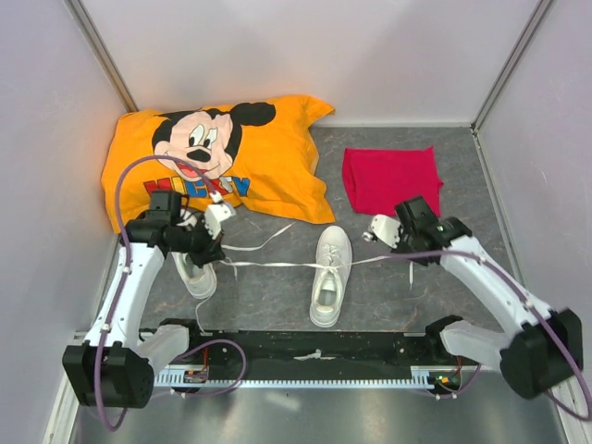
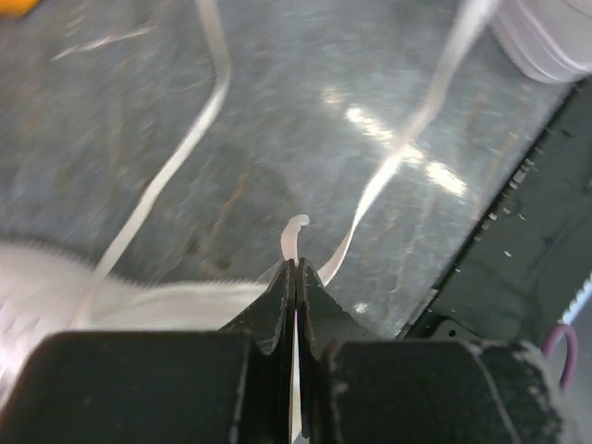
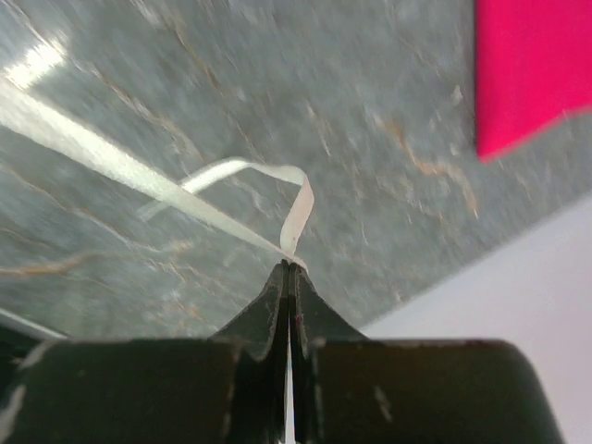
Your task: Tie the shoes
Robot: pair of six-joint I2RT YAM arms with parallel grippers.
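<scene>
Grey table between three white walls, laces taut across its middle

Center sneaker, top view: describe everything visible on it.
The center sneaker is small, all white, low-top, with a white sole; the upper looks like smooth leather or synthetic. It stands upright on its sole on the grey table, toe apparently pointing away from the arms. Its thin white laces are untied and pulled out taut to both sides: one end is pinched in the shut left gripper, the other in the shut right gripper. Nothing else touches it.
</scene>
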